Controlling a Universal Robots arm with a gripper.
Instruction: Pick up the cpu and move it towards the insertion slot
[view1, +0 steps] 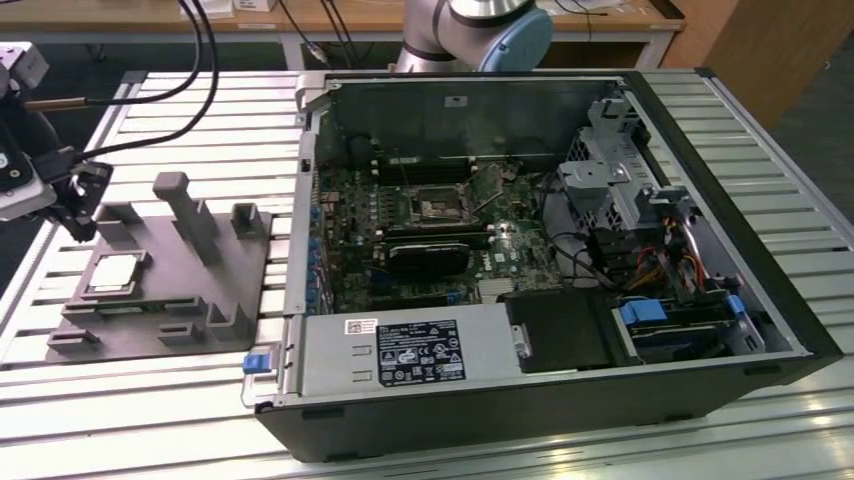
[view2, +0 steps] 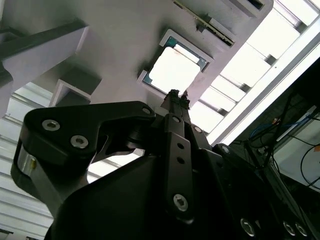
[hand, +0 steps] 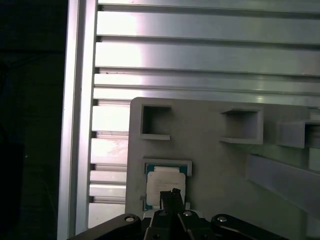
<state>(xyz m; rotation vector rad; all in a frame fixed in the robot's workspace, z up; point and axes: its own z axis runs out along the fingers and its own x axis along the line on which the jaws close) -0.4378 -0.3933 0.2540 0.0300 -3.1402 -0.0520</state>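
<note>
Jaws pressed together hang over the cpu (hand: 162, 177), a flat silvery square with a teal-green rim.

exterior view: soft, even light from overhead; the slatted table (view1: 147, 400) is mid-bright with no hard shadows.
computer case (view1: 441, 110): dimmer inside, its walls shading the board.
second wrist view: cpu (view2: 174, 70) washed out to plain white; the slats nearby glare too.
gripper (view2: 175, 96): near-black against the bright ground in both wrist views.
first wrist view: pale sheen bands across the slats; one side drops to black.
</note>
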